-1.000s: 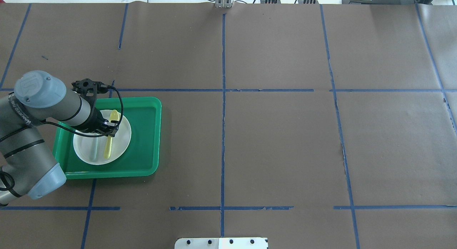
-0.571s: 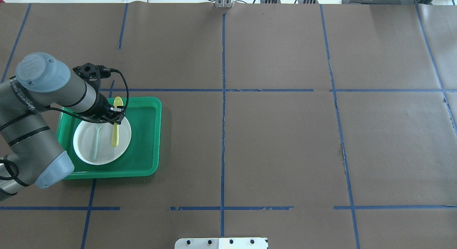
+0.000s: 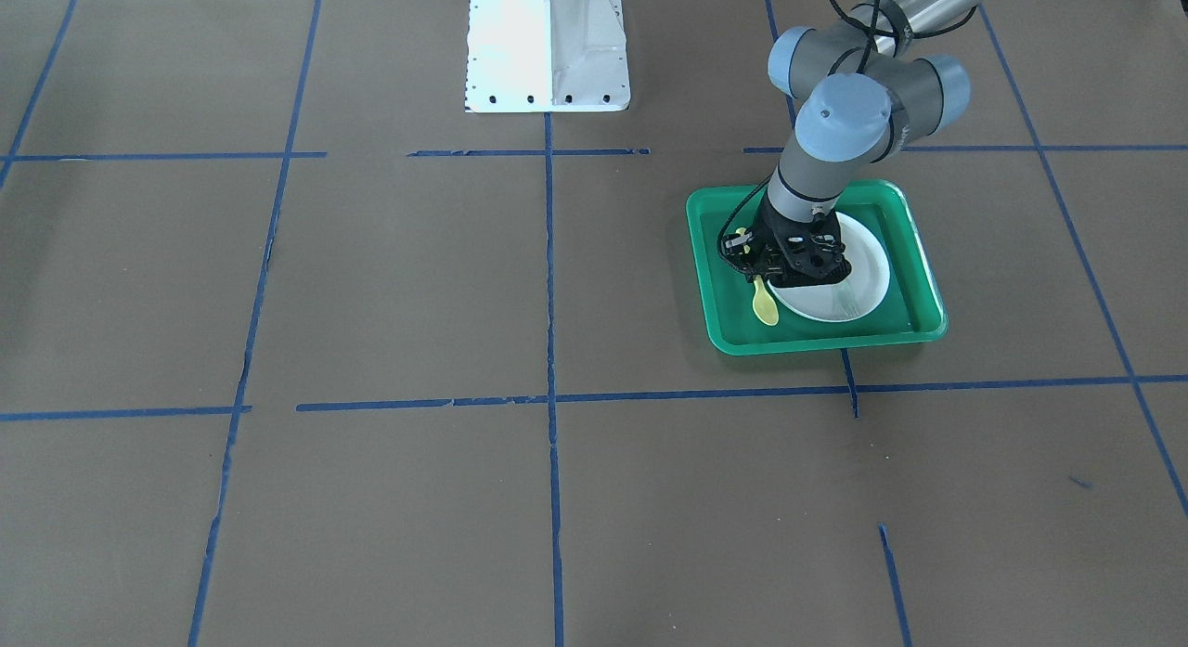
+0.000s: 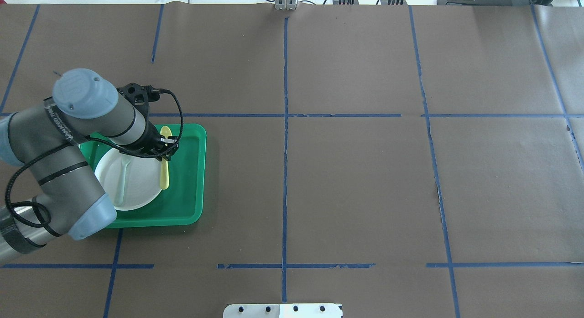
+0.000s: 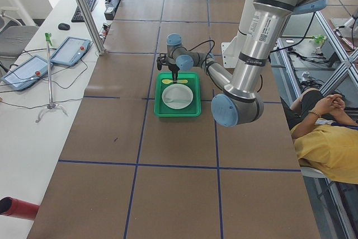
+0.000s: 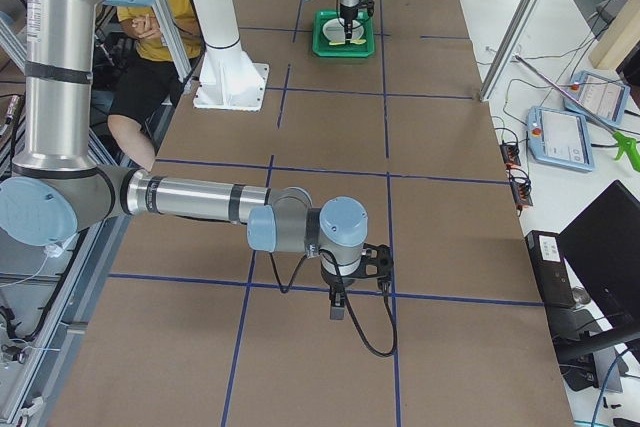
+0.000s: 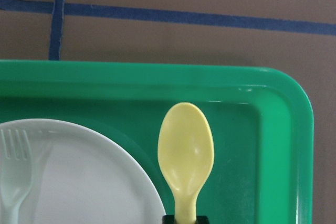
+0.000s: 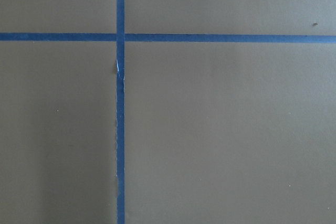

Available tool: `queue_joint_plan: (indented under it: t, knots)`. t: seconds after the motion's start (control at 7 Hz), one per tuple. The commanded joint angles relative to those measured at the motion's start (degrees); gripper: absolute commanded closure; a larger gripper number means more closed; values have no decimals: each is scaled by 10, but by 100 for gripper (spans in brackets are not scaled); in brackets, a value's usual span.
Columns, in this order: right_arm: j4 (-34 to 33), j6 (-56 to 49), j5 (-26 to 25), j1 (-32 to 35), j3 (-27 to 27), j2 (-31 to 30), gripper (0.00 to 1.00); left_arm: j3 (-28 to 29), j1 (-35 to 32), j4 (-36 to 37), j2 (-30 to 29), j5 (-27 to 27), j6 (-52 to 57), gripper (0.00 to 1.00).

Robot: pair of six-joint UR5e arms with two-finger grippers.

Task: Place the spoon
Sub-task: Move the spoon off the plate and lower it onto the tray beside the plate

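My left gripper (image 4: 163, 148) is shut on the yellow spoon (image 4: 164, 174) around the neck of its handle. It holds the spoon level, a little above the green tray (image 4: 189, 172), just past the right rim of the white plate (image 4: 132, 181). In the left wrist view the spoon's bowl (image 7: 186, 153) hangs over the tray floor (image 7: 262, 103), beside the plate (image 7: 79, 182). The front view shows the gripper (image 3: 754, 274), spoon (image 3: 765, 305) and plate (image 3: 863, 271). My right gripper (image 6: 338, 302) shows only in the exterior right view, empty, so I cannot tell whether it is open or shut.
A pale grey-green fork (image 4: 122, 181) lies on the plate, left of the spoon; it also shows in the left wrist view (image 7: 13, 182). Brown paper with blue tape lines (image 4: 285, 172) covers the table. The white robot base (image 3: 548, 44) stands at mid-table edge.
My left gripper has carried the spoon right and slightly away, from over the plate's middle to over the tray beside the plate's rim.
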Motion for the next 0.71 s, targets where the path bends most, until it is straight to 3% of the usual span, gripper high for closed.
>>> queue_joint_plan:
  t: [0.0, 0.29, 0.43, 0.57]
  knots:
    - [0, 0, 0, 0, 0, 0, 0, -10, 3, -2, -1, 1, 1, 0]
    - [0, 0, 0, 0, 0, 0, 0, -37, -42, 3, 8, -7, 23, 0]
    - [1, 0, 0, 0, 0, 0, 0, -53, -90, 16, 23, -9, 106, 0]
    - [1, 0, 0, 0, 0, 0, 0, -58, -151, 54, 52, -49, 224, 0]
